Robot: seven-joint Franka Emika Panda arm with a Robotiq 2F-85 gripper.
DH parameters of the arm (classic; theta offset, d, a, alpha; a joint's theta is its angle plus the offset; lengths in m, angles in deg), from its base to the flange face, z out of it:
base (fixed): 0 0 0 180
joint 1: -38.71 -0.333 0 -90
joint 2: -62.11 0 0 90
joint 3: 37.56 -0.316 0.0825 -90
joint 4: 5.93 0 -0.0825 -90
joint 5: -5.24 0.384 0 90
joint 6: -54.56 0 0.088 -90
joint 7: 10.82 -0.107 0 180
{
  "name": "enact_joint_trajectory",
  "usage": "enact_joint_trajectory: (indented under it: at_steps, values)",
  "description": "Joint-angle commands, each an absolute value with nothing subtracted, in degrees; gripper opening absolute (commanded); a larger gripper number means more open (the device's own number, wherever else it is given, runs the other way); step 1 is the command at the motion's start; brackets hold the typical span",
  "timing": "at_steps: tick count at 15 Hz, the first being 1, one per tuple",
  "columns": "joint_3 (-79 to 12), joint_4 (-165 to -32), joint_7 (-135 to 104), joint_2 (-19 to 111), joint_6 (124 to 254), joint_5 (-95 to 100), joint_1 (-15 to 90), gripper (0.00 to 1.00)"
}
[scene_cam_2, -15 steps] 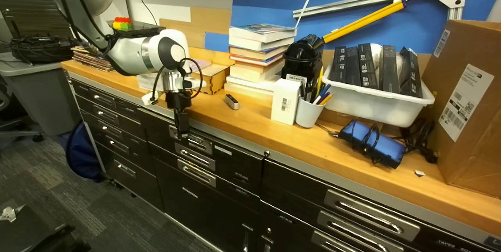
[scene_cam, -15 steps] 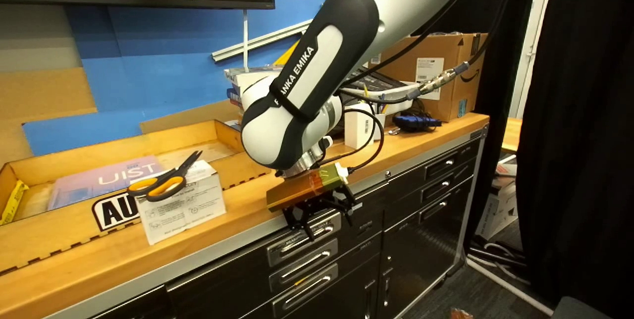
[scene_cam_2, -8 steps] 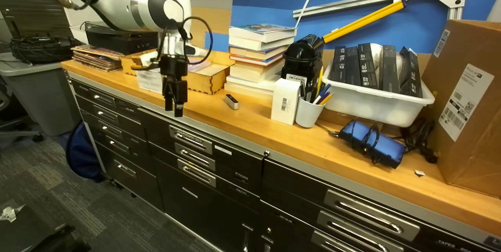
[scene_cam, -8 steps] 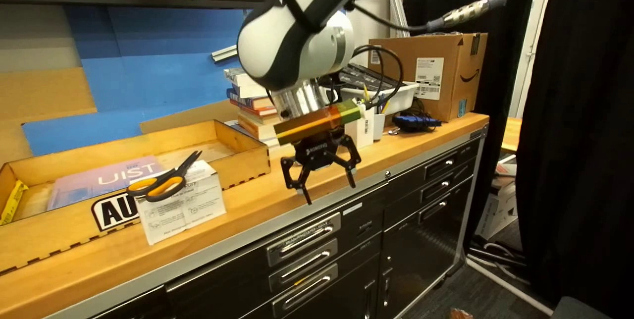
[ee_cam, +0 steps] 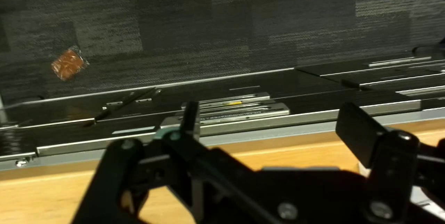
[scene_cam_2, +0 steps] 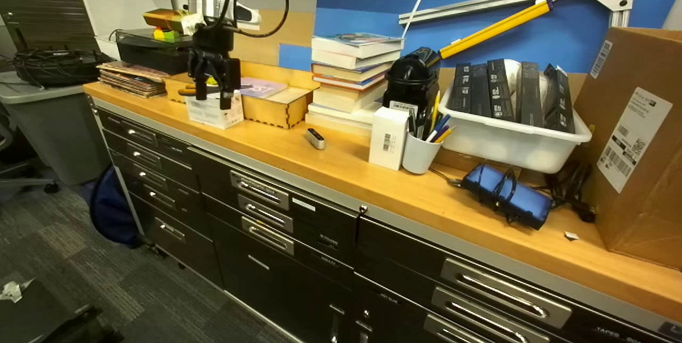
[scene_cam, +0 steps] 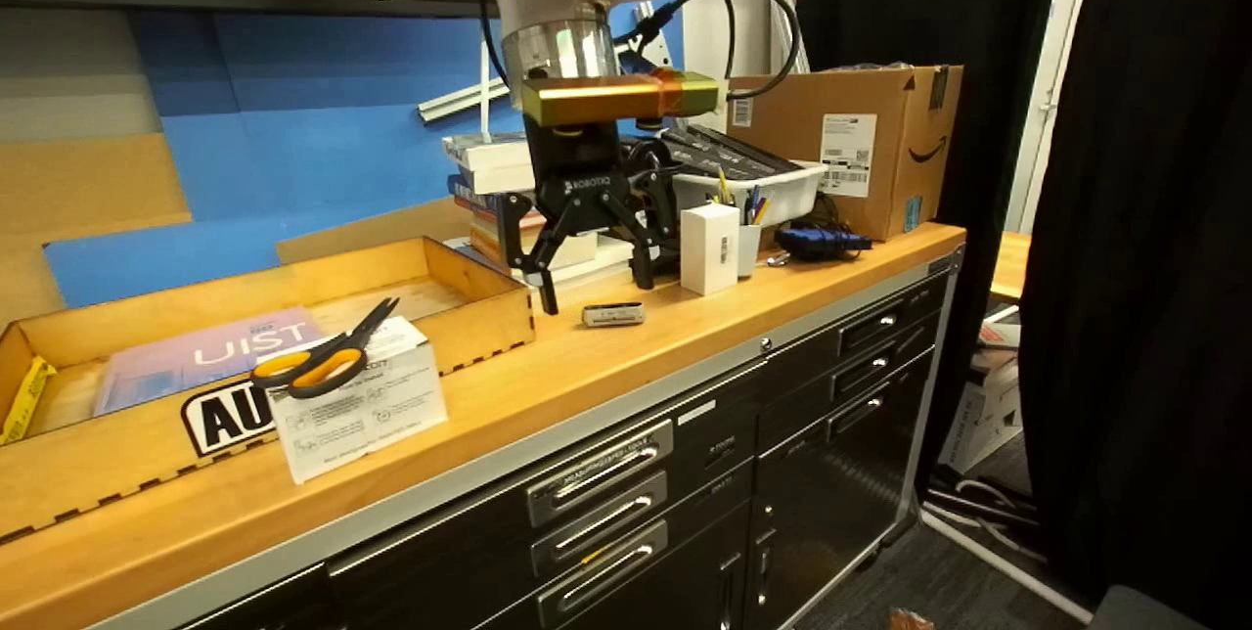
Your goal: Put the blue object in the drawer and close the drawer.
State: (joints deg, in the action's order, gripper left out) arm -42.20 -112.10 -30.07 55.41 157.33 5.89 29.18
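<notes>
In an exterior view the hand (scene_cam: 596, 288) hangs in the air in the upper middle of the frame, its two black fingers (scene_cam: 548, 295) spread apart. I cannot tell where the small blue thing is. The top drawer (scene_cam: 599, 470) sits low in the middle, pushed in or almost (I cannot tell if it goes all the way). Just below the fingers in the frame, a little grey bar (scene_cam: 613, 315) lies on the worktop (scene_cam: 543, 371). At the left, scissors (scene_cam: 344, 348) with orange and black handles lie on a white box (scene_cam: 367, 420), in front of a wooden tray (scene_cam: 489, 329). In an exterior view, a blue box (scene_cam_2: 526, 200) wrapped in black cords (scene_cam_2: 498, 193) rests at the right, near a big brown box (scene_cam_2: 655, 183).
</notes>
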Motion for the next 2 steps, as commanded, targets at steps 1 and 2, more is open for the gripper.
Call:
enact_joint_trajectory:
  at_steps: [1, 2]
  values:
    - [-43.1, -111.4, -30.1, 55.4, 157.2, 5.8, 29.5, 1.0]
    - [-43.3, -111.1, -30.1, 55.4, 157.2, 5.8, 29.4, 1.0]
